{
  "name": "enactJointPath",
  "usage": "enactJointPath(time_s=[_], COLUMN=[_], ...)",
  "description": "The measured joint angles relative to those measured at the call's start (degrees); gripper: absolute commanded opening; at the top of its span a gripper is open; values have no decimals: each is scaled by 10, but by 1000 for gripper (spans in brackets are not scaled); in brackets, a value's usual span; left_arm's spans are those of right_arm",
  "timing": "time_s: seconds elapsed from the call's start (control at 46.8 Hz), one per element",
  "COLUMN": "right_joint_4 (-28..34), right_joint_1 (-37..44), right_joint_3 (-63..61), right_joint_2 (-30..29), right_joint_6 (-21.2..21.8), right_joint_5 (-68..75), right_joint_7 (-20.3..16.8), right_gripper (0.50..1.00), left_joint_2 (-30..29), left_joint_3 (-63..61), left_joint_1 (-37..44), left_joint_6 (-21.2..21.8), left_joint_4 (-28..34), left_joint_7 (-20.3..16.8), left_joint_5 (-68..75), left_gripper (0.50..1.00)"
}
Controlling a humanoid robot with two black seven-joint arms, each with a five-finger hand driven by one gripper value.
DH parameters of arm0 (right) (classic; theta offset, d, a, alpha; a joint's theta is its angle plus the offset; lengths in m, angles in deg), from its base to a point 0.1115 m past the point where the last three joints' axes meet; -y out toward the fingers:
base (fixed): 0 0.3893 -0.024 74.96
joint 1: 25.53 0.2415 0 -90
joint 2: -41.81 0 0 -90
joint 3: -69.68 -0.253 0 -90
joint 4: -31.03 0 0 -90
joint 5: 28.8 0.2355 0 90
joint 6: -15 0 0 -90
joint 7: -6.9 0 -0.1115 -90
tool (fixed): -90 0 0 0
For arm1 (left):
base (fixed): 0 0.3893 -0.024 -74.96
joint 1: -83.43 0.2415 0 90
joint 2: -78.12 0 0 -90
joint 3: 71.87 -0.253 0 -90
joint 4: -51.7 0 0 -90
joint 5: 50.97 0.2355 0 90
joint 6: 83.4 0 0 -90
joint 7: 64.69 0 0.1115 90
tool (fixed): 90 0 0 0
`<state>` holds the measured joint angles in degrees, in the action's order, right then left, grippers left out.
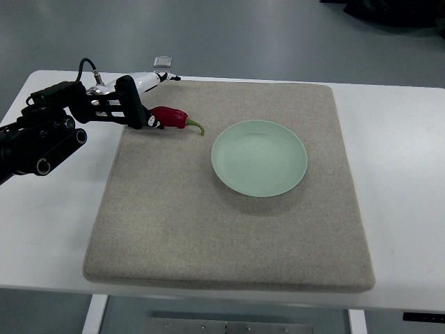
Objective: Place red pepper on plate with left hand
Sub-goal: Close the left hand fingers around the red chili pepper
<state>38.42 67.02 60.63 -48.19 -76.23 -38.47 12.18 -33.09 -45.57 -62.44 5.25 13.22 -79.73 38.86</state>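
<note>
A red pepper [170, 117] is seen to the left of the plate [259, 158], apart from it, lying on the grey mat [229, 223]. The pepper is glossy, long and slightly curved, and its thin green stem is turned toward the plate. The wide end of the pepper is next to the dark fingers of the left hand [142, 115], which is reached in from the left of the plate. The hand is made of black jointed parts with a white smooth piece above them, and a black cable is looped over the arm. The plate is round, shallow and pale green, with a smooth matt surface. The mat under the plate is square with rounded corners and a rough felt texture. It is laid on a white table [400, 209]. No writing can be read.
</note>
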Motion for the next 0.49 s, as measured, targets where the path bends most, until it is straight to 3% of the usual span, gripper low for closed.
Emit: enactJointPath(time_s=[0.449, 0.492], right_joint_4=[0, 0], right_joint_1=[0, 0], right_joint_3=[0, 0], right_joint_2=[0, 0], right_joint_6=[0, 0], right_joint_5=[0, 0], right_joint_7=[0, 0], right_gripper=[932, 932], left_joint_2=[10, 10], left_joint_3=[-5, -5], left_joint_1=[0, 0], left_joint_6=[1, 1], left_joint_4=[17, 17], left_joint_7=[0, 0], left_joint_5=[-1, -2], left_gripper=[851, 825])
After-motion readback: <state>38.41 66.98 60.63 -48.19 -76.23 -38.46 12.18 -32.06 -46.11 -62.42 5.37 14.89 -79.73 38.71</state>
